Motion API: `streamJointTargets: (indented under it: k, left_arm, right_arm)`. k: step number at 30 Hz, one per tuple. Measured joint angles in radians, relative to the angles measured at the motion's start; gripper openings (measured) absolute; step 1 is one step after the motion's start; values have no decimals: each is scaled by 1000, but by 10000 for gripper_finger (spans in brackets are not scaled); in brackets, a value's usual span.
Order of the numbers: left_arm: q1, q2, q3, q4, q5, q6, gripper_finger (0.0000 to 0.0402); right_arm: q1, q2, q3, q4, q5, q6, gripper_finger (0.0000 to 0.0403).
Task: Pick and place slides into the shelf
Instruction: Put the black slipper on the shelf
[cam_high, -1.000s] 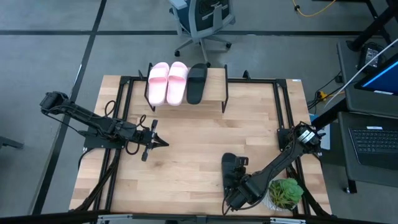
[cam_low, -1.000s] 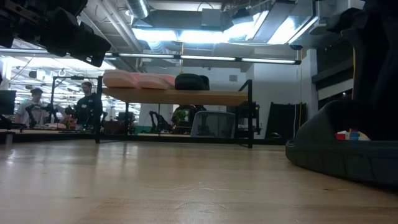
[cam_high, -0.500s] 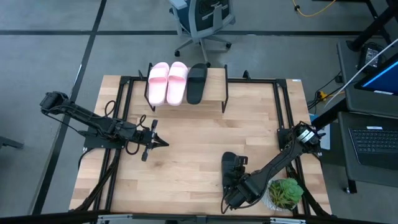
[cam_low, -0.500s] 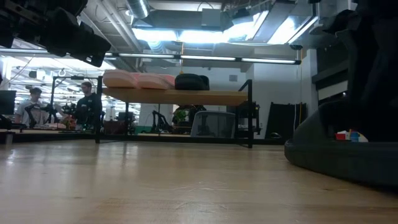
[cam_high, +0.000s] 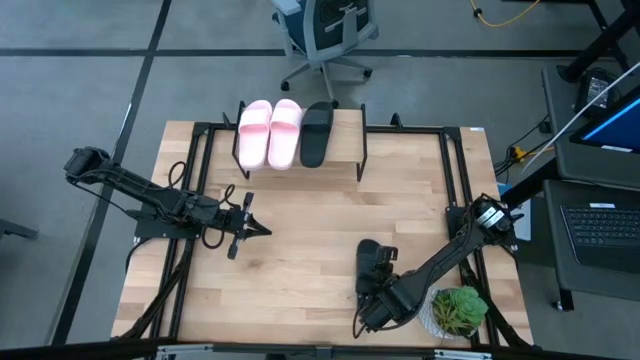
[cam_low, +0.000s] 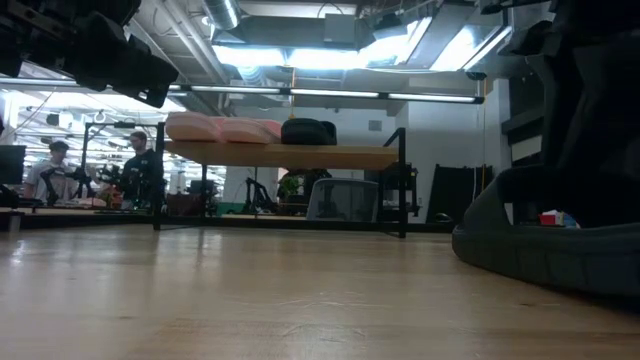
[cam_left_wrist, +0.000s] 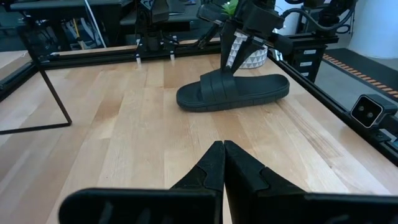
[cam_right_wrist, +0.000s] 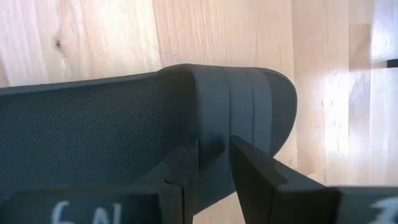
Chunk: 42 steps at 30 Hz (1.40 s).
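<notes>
Wooden tabletop (cam_high: 320, 215) carries the shelf (cam_high: 345, 150) at its far edge, where two pink slides (cam_high: 268, 133) and one black slide (cam_high: 315, 132) already rest. Nearer, the last black slide (cam_high: 369, 268) lies flat; the right gripper (cam_high: 372, 305) pinches its strap edge between its fingers (cam_right_wrist: 249, 168), probably for lifting. Off left, the left gripper (cam_high: 255, 229) waits, fingers together.

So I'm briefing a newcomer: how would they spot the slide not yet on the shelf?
Start from the shelf at the table's far edge, then cross to the near right. The black slide lies there on the tabletop, in the right pincer, the only one off the shelf.
</notes>
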Motion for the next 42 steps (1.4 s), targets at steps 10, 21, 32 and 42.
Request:
streamJointTargets:
  k: [10,21,32,42]
  left_arm:
    - [0,0,0,0,0,0,2]
    - [0,0,0,0,0,0,2]
    - [0,0,0,0,0,0,2]
    - [0,0,0,0,0,-1,2]
  right_arm:
    - [0,0,0,11,0,0,93]
    - [0,0,0,43,1,-10,102]
    - [0,-1,-52,79,1,5,132]
    - [-2,-1,-56,73,3,6,133]
